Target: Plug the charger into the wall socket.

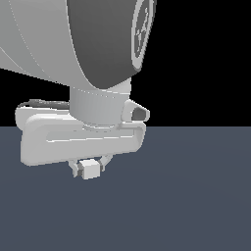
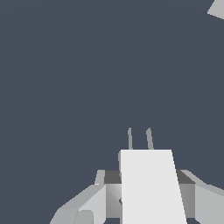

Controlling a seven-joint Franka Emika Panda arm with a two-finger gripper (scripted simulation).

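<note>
Charger, small plain off-white cube-like block (image 1: 89, 169), sits clamped between the two fingers of the light-grey Panda gripper (image 1: 89, 168), carried clear above the dark blue-grey floor (image 1: 186, 196). In the wrist view the charger (image 2: 151, 186) fills the gap between the jaws, with two thin grey prongs (image 2: 140, 139) sticking out of its far face, away from the hand. So the grasp looks done; step in hand reads as carry toward the socket, insertion not yet begun. Farther off, a flat light-grey plate corner (image 2: 217, 8) shows at the wrist view's edge, likely the wall socket, well apart from the charger; the exterior view doesn't show it. Next move probably calls for swinging the prongs to face the plate squarely, lining up on its centre, then a straight push.
</note>
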